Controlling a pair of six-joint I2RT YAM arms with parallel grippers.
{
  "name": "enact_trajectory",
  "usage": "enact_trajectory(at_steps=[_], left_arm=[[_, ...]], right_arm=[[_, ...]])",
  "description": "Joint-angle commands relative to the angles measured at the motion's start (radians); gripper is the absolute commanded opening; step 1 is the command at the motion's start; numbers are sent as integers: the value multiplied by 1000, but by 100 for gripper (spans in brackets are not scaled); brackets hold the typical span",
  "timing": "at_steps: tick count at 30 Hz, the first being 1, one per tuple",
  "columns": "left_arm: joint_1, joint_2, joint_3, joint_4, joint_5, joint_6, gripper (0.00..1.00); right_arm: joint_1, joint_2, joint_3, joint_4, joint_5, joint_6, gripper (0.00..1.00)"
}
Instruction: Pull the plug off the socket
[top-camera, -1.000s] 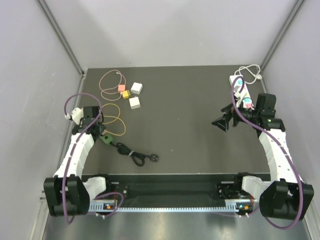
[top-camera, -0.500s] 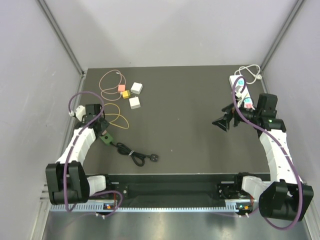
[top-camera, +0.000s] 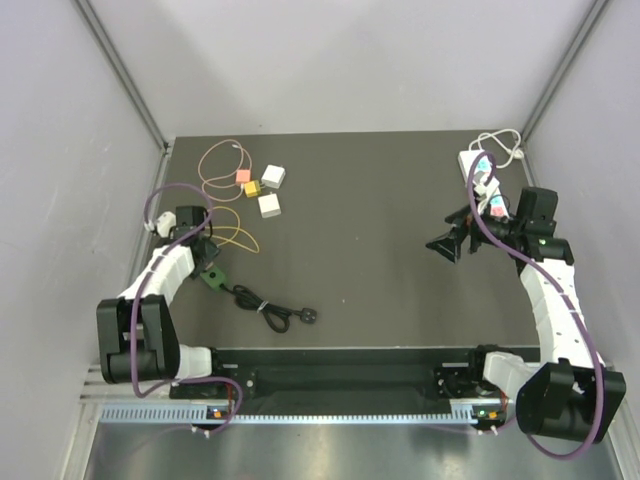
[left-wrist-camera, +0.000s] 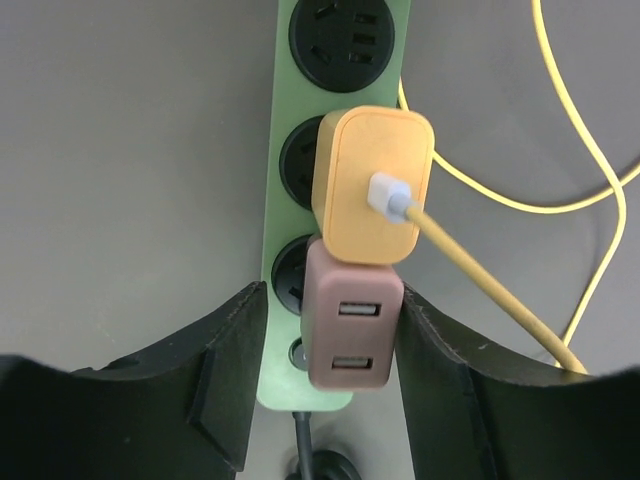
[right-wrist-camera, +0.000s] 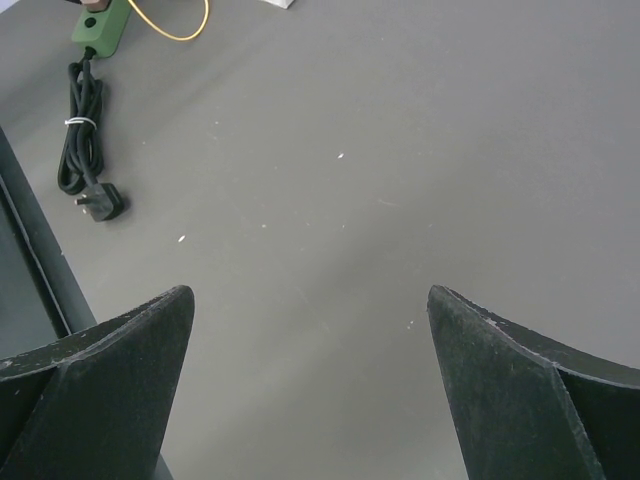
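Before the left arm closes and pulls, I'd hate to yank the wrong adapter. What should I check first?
1. Left gripper open: ok.
2. Pink plug between its fingers: ok.
3. Yellow plug beyond the fingertips: ok.
4. Only the plug in the gap: not ok, one finger sits outside the green strip.
5. Right gripper steadying the strip: not ok, open over the table.
6. Finger height on the plug: cannot tell.

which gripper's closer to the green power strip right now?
Left. The left gripper straddles the green power strip at its cable end, open around the pink adapter plugged there. The right gripper hangs open on the opposite side, far from it.
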Motion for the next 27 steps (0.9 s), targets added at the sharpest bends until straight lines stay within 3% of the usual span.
enact_trajectory(at_steps=[1, 4, 5, 7, 9, 14, 15, 17, 21, 27], left_arm=[[9, 25, 47, 53, -22, 21, 56], [9, 31, 50, 56, -17, 32, 47], [7, 28, 51, 58, -6, 45, 32], [9, 22, 56, 59, 1, 64, 11], [9, 2, 61, 59, 18, 82, 1], [9, -90, 58, 108, 197, 190, 0], [9, -134, 41, 131, 330, 213, 0], [9, -177, 16, 191, 444, 236, 0], [7, -237, -2, 266, 697, 202, 0], [-13, -232, -70, 446, 945, 41, 0]], right_arm=[[-15, -16, 12, 9, -40, -8, 100], [-21, -18, 12, 9, -42, -9, 100], [-22, -18, 11, 9, -43, -9, 100], [-24, -18, 11, 9, -45, -8, 100], [-24, -16, 11, 7, -45, -8, 100], [-26, -12, 9, 10, -46, -8, 100], [-24, -8, 11, 9, -48, -8, 100], [-26, -2, 9, 9, -55, -6, 100], [-26, 18, 3, 12, -83, 3, 100], [-10, 76, -20, 58, -167, 72, 100]])
